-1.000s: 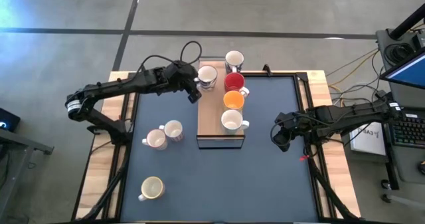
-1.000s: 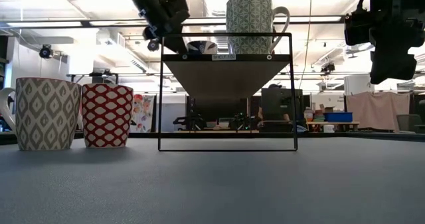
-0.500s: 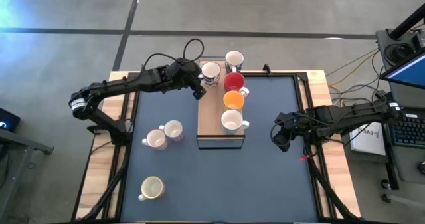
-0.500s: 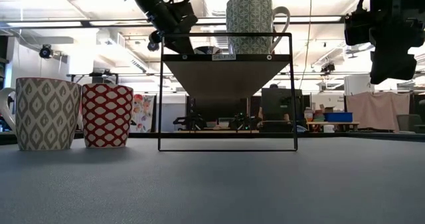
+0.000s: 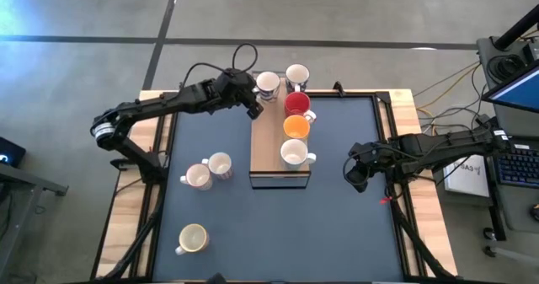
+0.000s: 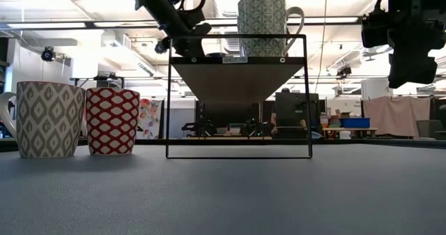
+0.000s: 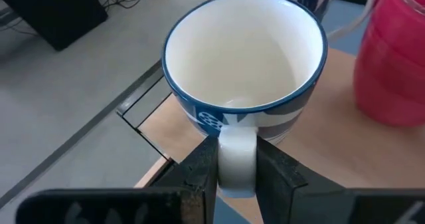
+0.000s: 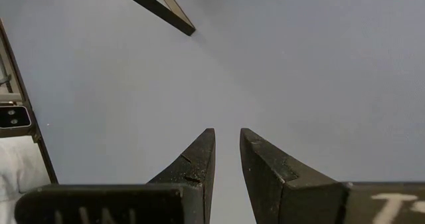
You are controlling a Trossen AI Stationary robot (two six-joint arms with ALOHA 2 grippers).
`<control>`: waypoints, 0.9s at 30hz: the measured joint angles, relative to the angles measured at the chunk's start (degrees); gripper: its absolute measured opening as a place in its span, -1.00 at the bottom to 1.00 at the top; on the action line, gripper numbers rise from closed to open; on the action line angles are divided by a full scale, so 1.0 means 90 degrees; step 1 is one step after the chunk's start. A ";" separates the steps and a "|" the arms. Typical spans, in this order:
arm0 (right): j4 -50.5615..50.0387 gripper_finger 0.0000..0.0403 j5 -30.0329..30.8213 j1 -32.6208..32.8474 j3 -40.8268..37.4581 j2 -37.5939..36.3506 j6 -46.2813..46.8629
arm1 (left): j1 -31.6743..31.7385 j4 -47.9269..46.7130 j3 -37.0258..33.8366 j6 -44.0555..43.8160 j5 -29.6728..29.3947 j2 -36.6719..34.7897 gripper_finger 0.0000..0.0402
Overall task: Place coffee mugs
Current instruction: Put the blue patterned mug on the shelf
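One mug's [image 7: 244,58] handle sits between left claw [image 7: 236,167] fingers.

A: From above, we look straight down on the whole surface [image 5: 210,225], both arms and the raised shelf [image 5: 271,153].

B: At surface height, we face level across it into the room, and we share that shelf [image 6: 237,74] with the overhead view.

A: Our left wrist camera sits very close over a blue-banded mug [image 7: 246,64] at the shelf's corner.

B: Our right wrist camera looks down on bare surface past its own jaws.
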 joint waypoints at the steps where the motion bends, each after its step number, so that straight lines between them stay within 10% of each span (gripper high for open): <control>1: 0.0000 -0.70 0.0000 -0.0001 0.0000 0.0000 0.0000 | 0.0015 0.0002 0.0000 0.0000 0.0000 0.0005 -0.70; 27: 0.0000 -0.70 0.0000 -0.0001 0.0000 0.0000 0.0000 | 0.0263 0.0243 0.0000 0.0016 0.0384 0.0008 -0.69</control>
